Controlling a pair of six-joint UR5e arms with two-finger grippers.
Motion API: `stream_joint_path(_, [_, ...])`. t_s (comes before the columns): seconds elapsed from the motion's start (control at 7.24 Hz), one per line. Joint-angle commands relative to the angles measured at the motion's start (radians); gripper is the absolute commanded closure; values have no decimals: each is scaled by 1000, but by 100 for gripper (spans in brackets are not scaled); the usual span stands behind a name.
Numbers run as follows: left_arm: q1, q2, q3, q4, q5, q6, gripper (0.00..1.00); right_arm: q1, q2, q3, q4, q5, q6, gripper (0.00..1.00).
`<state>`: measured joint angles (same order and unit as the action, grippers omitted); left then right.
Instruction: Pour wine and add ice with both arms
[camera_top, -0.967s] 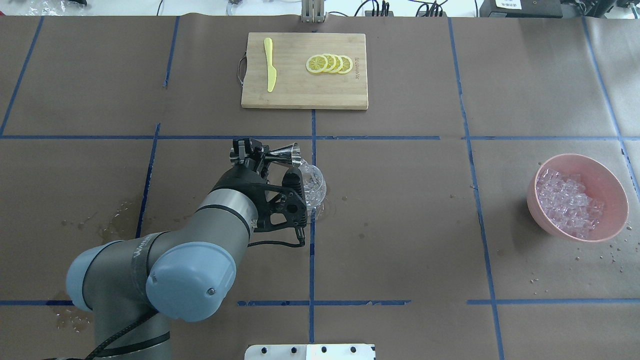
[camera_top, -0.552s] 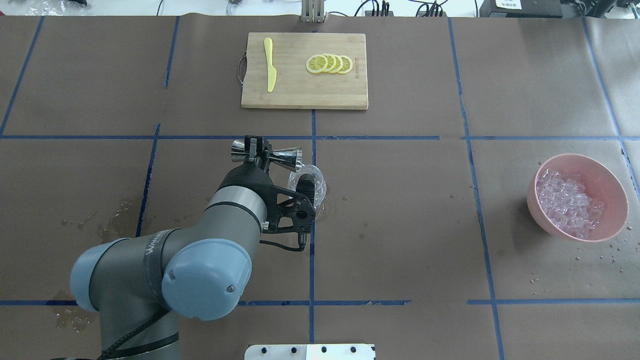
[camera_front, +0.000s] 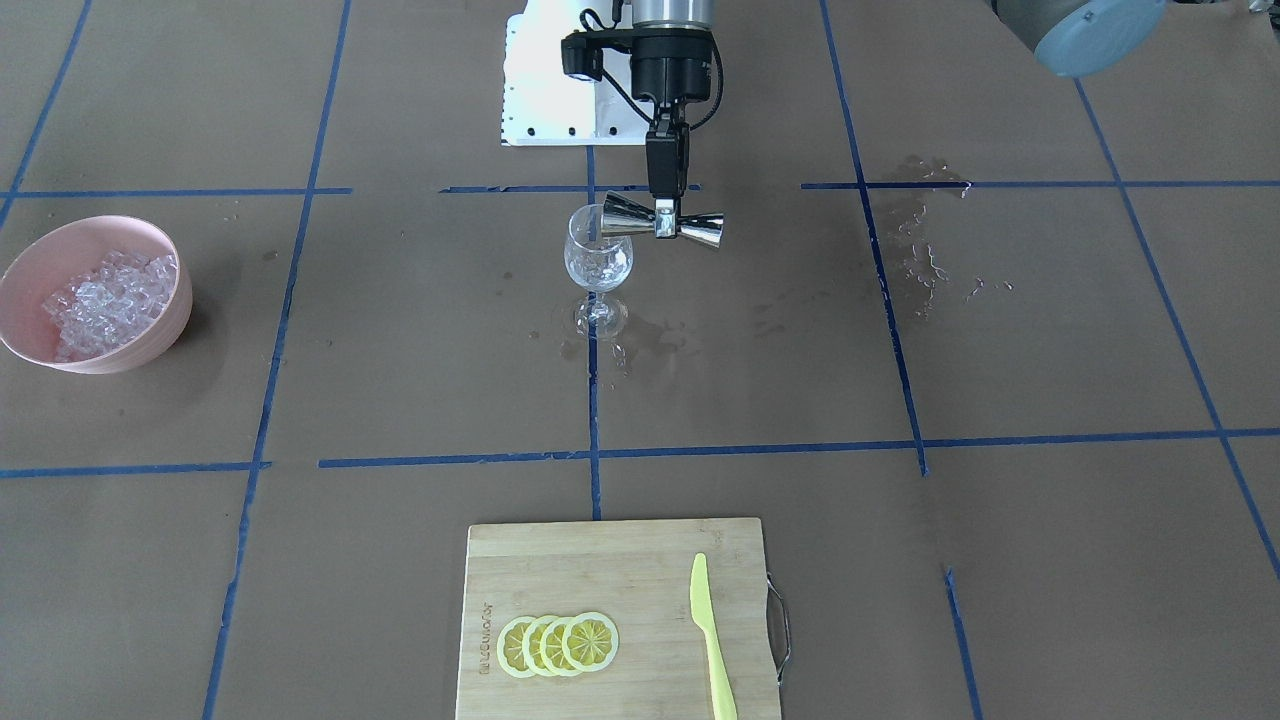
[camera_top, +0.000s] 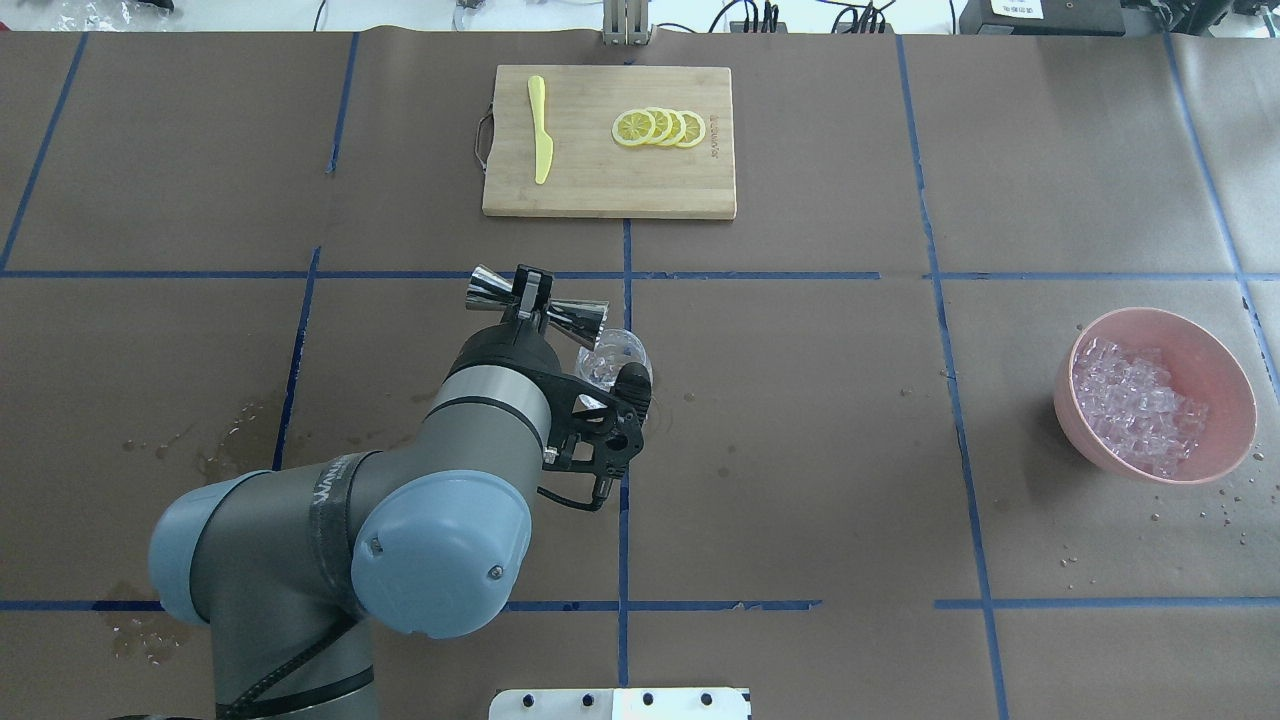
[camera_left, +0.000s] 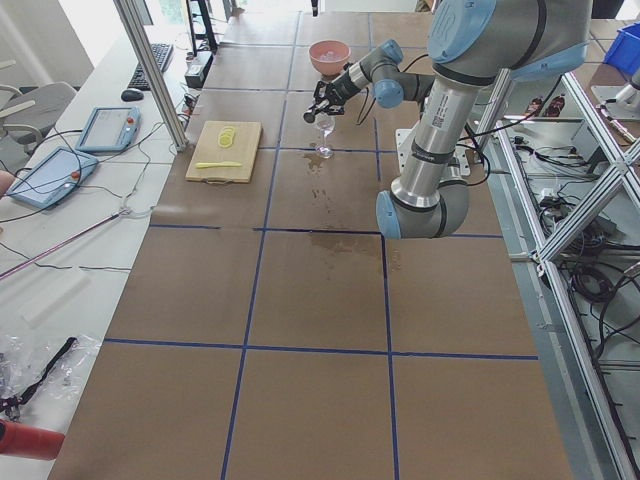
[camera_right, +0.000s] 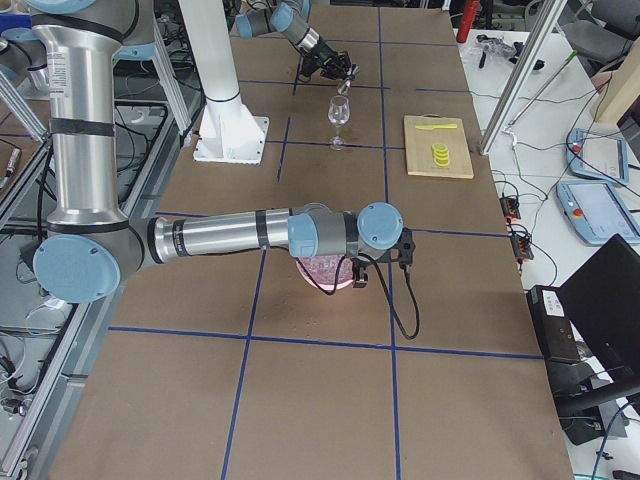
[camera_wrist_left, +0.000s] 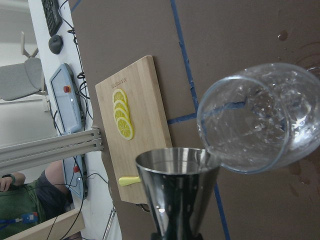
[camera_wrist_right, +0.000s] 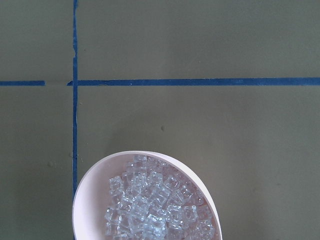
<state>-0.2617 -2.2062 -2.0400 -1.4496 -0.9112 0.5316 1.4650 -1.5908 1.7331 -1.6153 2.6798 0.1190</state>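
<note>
Overhead exterior: jigger (camera_top: 572, 314) less tipped than before

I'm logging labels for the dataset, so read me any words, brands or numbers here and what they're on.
None reads clearly.
cutting board: engraved mark along one edge, too small to read.
left arm: white lettering on its dark band, too blurred to read.

Silver double-cone measuring cup (camera_front: 622, 216): shiny, smooth metal.
Clear stemmed wine glass (camera_front: 598, 264): smooth, see-through glass.
Pale rectangular cutting board (camera_front: 600, 565): matt wood.
Round pink bowl (camera_front: 172, 318): smooth, dull.
Brown table cover (camera_front: 1000, 330): dull paper.
</note>
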Motion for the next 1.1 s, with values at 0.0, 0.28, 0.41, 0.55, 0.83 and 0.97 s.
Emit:
stream_joint_path(0.0, [-14,11,-37,-8,9,-87,100,0,2,-3,0,0,1,0])
stream_joint_path(0.28, [-19,102,-64,-108,55,-306,100,0,2,-7,0,0,-1,0])
stream_joint_path(0.41, [-27,181,-65,-256,58,-355,100,0,2,-7,0,0,-1,0])
stream_joint_path(0.55, [-28,300,-59,-438,57,-478,100,0,2,-7,0,0,-1,0])
stream_joint_path(0.83, [-30,471,-48,-767,55,-594,100,0,2,-4,0,0,-1,0])
stream_joint_path(0.97, [-30,543,5,-914,54,-746,100,0,2,-1,2,0,-1,0])
